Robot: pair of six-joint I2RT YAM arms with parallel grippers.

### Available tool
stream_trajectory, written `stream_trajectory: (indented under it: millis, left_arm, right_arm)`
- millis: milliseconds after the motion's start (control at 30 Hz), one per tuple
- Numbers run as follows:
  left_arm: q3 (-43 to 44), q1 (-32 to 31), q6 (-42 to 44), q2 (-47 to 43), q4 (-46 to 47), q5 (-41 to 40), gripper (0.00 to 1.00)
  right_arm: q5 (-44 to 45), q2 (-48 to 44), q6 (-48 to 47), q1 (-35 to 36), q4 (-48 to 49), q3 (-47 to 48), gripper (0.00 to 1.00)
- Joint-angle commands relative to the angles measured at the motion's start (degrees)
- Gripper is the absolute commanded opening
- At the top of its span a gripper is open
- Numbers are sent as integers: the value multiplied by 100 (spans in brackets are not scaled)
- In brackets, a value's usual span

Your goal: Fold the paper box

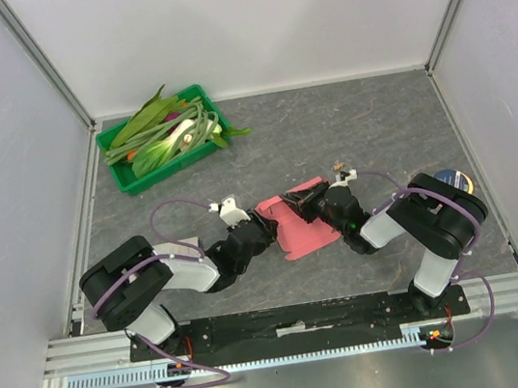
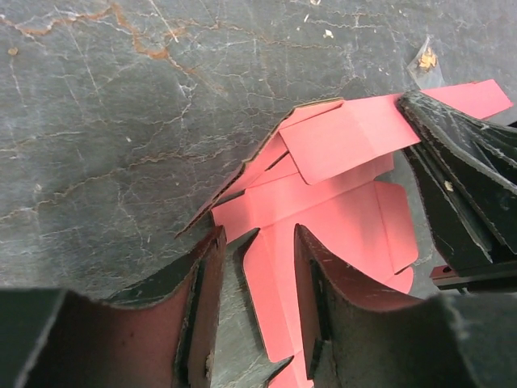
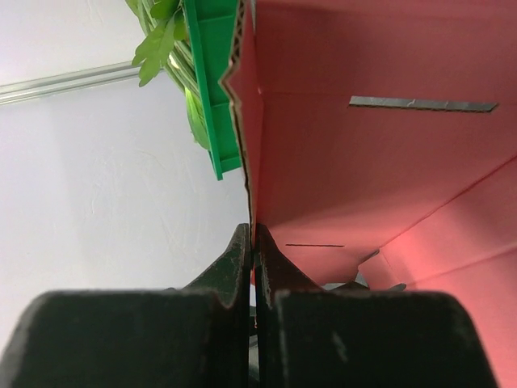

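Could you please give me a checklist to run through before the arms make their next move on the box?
1. Right gripper shut on the panel edge of the pink-red die-cut cardboard box: ok.
2. Left gripper open, straddling a flap: ok.
3. Left fingers pressing that flap: cannot tell.
4. Box apart from the green plastic tray: ok.
5. Box closed up: not ok, flaps spread out.

Both arms reach inward, left gripper parted, right gripper pinched closed.
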Motion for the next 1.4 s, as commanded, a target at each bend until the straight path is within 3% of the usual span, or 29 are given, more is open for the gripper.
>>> stream_trajectory:
  millis: [0, 167, 300, 467, 600, 800, 1000, 1367]
  left_arm:
    - [194, 29, -611, 121, -203, -317, 45]
    - [186, 3, -734, -19, -572, -431, 38]
    - [194, -6, -1050, 7, -897, -607, 47]
    - [291, 20, -1007, 411, -451, -379, 48]
    - [309, 81, -1077, 482, -371, -352, 43]
    - [361, 64, -287, 280, -19, -318, 27]
    - [379, 64, 188, 411, 649, -54, 21]
    - [546, 64, 180, 903, 790, 254, 21]
  right_arm:
    - [295, -144, 32, 44, -113, 141, 0]
    - [321, -162, 32, 53, -139, 141, 0]
    - [321, -110, 32, 70, -104, 141, 0]
    - [312, -109, 49, 88, -95, 159, 0]
    - [312, -145, 49, 97, -157, 159, 0]
    - [312, -57, 67, 158, -131, 211, 0]
    - [321, 66, 225, 220, 54, 167, 0]
    - [400, -13, 269, 272, 10, 71, 0]
